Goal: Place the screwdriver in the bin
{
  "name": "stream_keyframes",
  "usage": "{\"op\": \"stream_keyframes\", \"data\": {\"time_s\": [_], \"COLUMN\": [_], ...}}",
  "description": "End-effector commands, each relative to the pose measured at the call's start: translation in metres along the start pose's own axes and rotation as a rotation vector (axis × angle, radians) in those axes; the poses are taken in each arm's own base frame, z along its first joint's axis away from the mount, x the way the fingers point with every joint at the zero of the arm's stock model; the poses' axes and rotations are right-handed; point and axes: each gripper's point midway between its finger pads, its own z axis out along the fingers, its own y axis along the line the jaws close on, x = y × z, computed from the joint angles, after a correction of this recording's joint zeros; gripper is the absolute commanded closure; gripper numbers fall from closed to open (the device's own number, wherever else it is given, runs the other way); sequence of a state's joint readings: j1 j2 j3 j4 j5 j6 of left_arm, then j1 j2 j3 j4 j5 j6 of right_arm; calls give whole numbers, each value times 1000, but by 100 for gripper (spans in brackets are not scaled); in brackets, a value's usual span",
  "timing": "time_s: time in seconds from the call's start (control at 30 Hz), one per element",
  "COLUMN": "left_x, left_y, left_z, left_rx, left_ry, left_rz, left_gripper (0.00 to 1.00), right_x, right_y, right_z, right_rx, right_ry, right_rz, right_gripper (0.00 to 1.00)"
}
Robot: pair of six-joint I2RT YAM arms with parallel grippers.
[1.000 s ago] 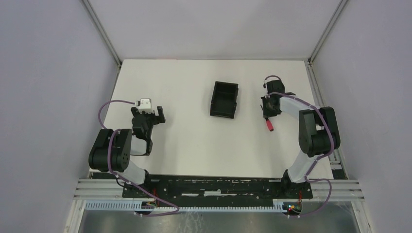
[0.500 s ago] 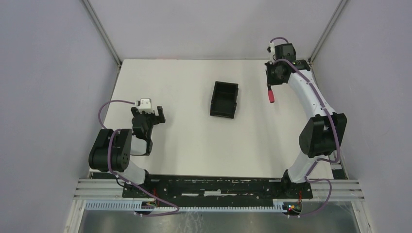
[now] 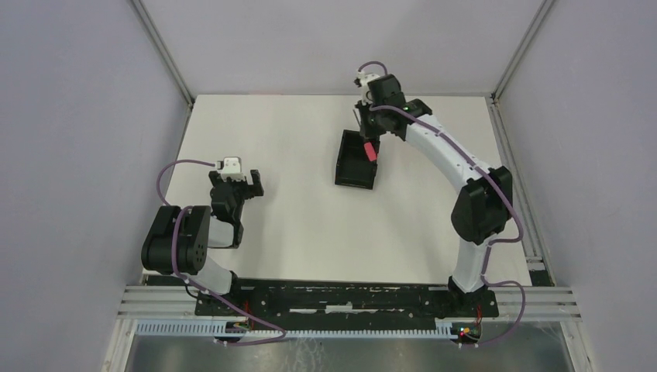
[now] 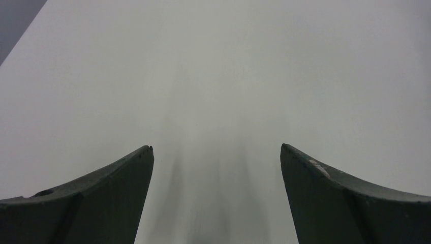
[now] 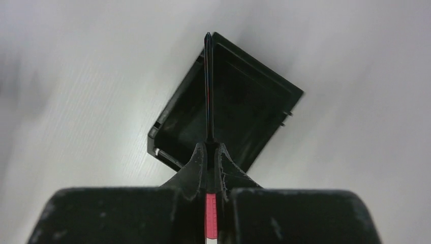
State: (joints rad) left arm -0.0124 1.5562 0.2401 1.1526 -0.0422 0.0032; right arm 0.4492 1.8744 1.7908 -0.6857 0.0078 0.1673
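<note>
Screwdriver [image 5: 208, 86]: off the table [image 3: 294, 232], pinched in the right gripper [image 3: 366, 138] and hanging over the bin [image 3: 342, 163].

Edges and room:
- The bin stands near the middle of the table, somewhat toward the far edge. White surface lies bare on all four sides of it.
- The right arm reaches from its base at the near right corner, across the right half of the table, to the far end of the bin.
- The far table edge and the grey back wall [image 3: 310, 46] lie just behind that gripper.
- In the right wrist view the thin dark shaft runs across the bin's open inside, and its tip lines up with one far corner of the rim. Whether the tip is below the rim cannot be told.
- The left gripper [image 3: 249, 186] sits over the left side of the table, well apart from the bin.

Fingers:
- Right: pressed together on the screwdriver just where the shaft leaves the handle. The shaft sticks out ahead of the tips, and the red handle shows behind them, between the finger bases. The fingers do not touch the bin.
- Left: fingers [image 4: 101, 198] spread wide. Nothing is between them, and only bare table lies ahead.
</note>
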Motion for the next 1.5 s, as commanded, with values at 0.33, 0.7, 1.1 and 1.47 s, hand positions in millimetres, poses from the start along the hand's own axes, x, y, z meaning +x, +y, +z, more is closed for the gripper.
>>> {"op": "stream_keyframes", "data": {"time_s": [0.33,0.7,1.1,1.47], "left_x": [-15,-15,-15,-15], "left_y": [-2,-2,-2,-2], "left_z": [2,2,2,2], "left_rx": [8,7,8,8], "left_ry": [-49,-48,-48,-49], "left_rz": [-35,-35,-35,-35], "left_gripper": [0,0,0,0], "right_x": [45,26,-48,43], "right_y": [20,32,6,-95], "right_z": [92,86,-34,-112], "right_rx": [-11,-39,59,417], "right_ry": [33,-31,-359,-531], "right_rz": [-135,-102,-94,-82], "right_gripper": [100,55,2,2]}}
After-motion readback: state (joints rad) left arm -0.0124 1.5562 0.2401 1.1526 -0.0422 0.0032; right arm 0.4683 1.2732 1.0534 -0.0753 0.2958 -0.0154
